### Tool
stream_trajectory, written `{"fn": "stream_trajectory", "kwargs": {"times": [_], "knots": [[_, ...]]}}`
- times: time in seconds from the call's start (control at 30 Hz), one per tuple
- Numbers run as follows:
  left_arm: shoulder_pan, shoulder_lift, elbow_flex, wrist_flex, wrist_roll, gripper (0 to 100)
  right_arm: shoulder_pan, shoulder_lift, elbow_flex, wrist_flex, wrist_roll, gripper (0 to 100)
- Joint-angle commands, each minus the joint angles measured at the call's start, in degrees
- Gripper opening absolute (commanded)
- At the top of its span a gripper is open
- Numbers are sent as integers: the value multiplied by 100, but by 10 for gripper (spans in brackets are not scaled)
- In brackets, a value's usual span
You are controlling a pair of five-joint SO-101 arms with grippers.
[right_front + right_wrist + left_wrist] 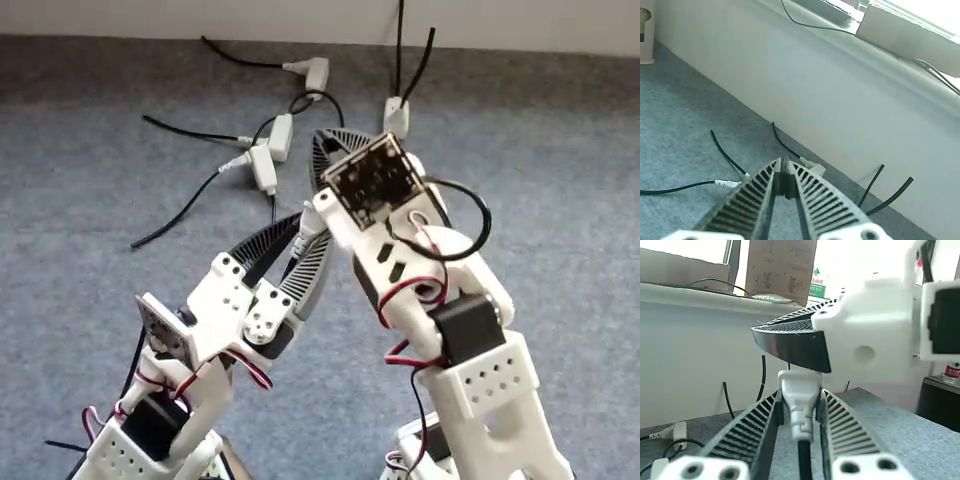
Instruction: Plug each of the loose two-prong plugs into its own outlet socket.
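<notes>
Grey carpet [100, 150]; left gripper [800, 392] clamps white plug [799, 412], prongs hidden.

Most likely a makeshift robotics lab in an office-like room. Two white arms [470, 340] with bare red and black wiring stand on a grey carpeted surface [560, 170], whose far edge meets a plain white wall [840, 100]. Plugs [265, 165] on black cords lie near that edge. Higher up, a sill [690, 292] under a bright window [685, 250] holds a cardboard box [780, 267] and cables [715, 282].

Grey carpet [80, 130] bears white plugs [264, 168] and black cords [180, 212]
</notes>
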Motion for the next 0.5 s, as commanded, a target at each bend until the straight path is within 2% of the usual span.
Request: {"fn": "stream_trajectory", "kwargs": {"times": [0.0,0.3,0.47], "knots": [[66,-171,-119,-62,-44,5,303,418,-189,-57,44,6],[48,-163,57,-70,-70,5,400,418,-541,233,35,6],[48,-163,198,-70,-70,5,734,418,-1033,611,26,6]]}}
